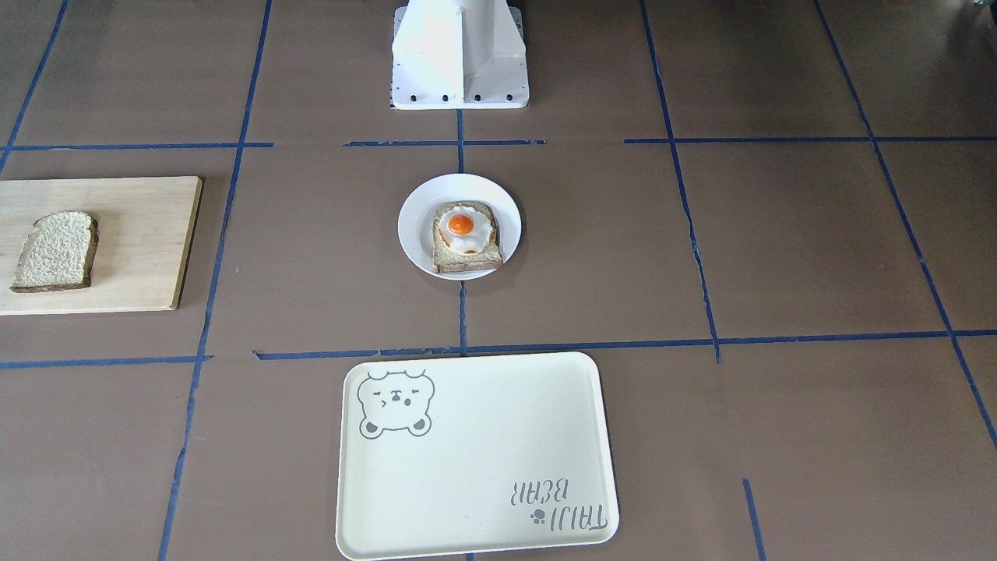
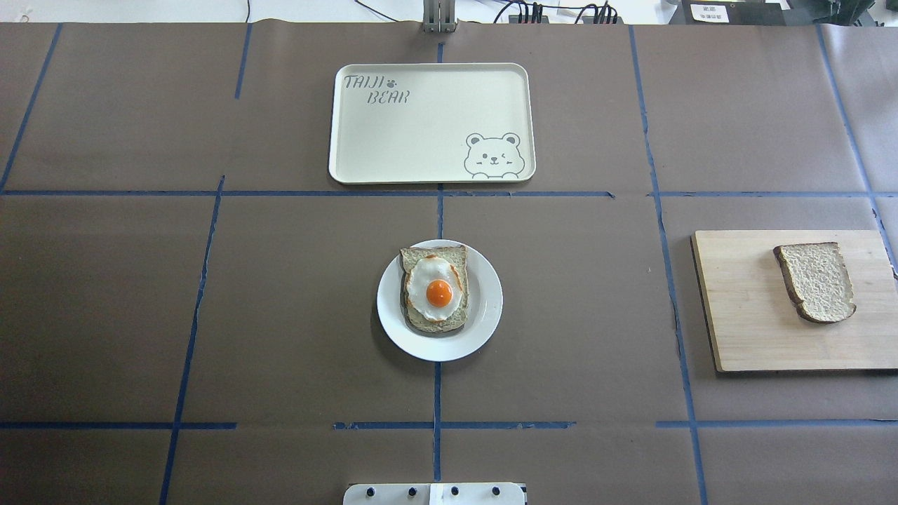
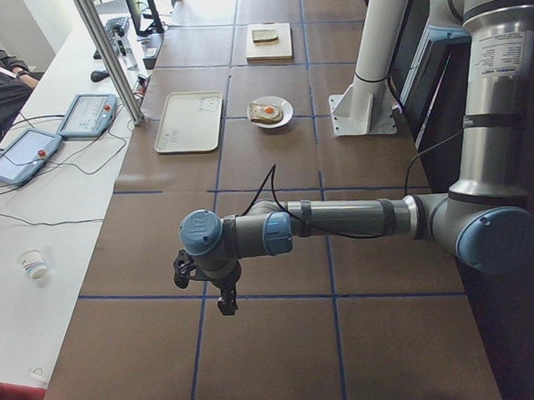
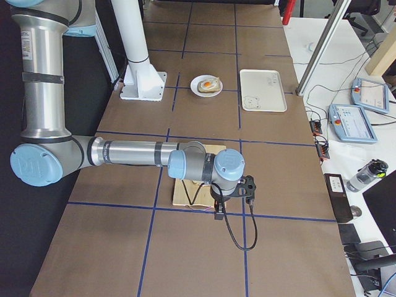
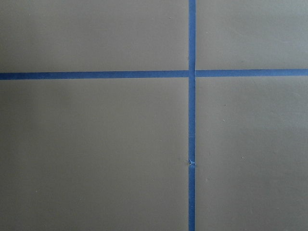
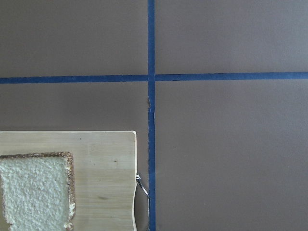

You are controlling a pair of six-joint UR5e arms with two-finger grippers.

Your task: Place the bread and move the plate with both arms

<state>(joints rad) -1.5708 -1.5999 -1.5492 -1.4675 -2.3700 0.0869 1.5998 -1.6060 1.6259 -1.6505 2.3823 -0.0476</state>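
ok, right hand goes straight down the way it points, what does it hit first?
Likely the brown paper-covered table by the blue tape cross, just off the pale wooden board. The right hand may clip its edge; depth unclear.

Arms [image 3: 340, 219] extended, left hand [image 3: 225, 306], right hand [image 4: 218, 214] downward

The plate [image 2: 486, 301], mid-counter [image 2: 280, 301], holds egg toast [image 2: 435, 291]. The tray [image 2: 393, 133] lies beyond it, and bread [image 2: 816, 281] lies on a board [image 2: 744, 315] to its right.
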